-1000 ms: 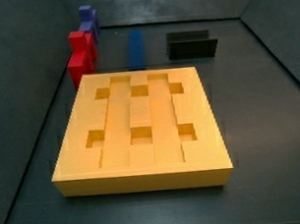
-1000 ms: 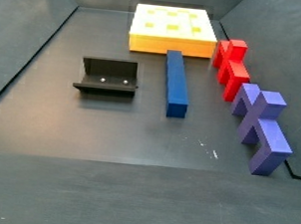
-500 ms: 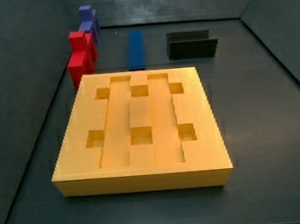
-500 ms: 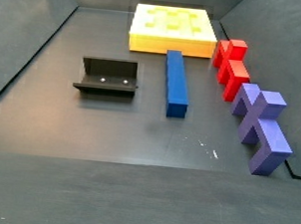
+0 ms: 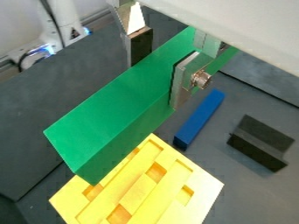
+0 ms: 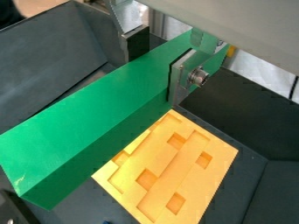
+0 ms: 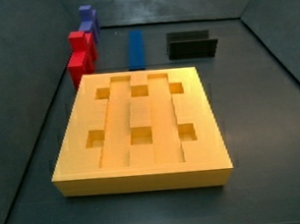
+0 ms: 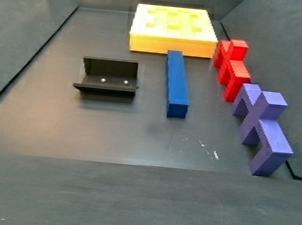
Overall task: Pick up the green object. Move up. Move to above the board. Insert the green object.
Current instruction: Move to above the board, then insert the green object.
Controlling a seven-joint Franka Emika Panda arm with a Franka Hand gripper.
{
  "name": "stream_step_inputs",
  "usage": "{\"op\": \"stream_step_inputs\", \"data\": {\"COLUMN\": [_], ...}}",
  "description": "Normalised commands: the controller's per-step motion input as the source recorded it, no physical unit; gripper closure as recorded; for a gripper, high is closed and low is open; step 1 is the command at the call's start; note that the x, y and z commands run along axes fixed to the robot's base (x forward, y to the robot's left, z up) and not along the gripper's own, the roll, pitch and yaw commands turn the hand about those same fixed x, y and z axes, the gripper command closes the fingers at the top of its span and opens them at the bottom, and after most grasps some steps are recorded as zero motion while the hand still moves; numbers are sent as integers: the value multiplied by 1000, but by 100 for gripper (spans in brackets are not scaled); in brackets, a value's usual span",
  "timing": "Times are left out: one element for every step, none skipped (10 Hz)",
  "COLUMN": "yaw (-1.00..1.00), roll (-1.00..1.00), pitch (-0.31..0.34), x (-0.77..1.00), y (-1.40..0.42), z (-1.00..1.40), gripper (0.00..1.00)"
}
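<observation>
The green bar (image 5: 122, 109) is off the floor, clamped near its middle between the silver fingers (image 5: 187, 79) of the gripper (image 5: 158, 66), which is closed on it; both wrist views show this, and the bar (image 6: 100, 131) hangs high over the scene. Neither side view shows the bar or the gripper, so they sit above what those cameras cover. Below the bar lies the orange-yellow board (image 6: 176, 162), its square holes all empty in a side view (image 7: 139, 110). In a wrist view the blue bar (image 5: 198, 118) and the black fixture (image 5: 260, 142) rest on the floor beyond the board. Red blocks (image 8: 234, 67) and purple blocks (image 8: 262, 125) line the right side of the floor. Judging by this, the pick and the lift look done and the bar is roughly over the board; lining it up and inserting it are left
</observation>
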Motion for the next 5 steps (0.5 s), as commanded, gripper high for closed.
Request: {"op": "stream_step_inputs", "data": {"yaw": [248, -186, -134, -37, -46], "roll": [105, -160, -254, -279, -286], "pitch": [145, -50, -121, -74, -54], "x": [78, 86, 0, 0, 0], "y": [-45, -86, -106, -151, -146], "z": [24, -771, -577, -517, -509], "gripper": [100, 100, 100, 100, 100]}}
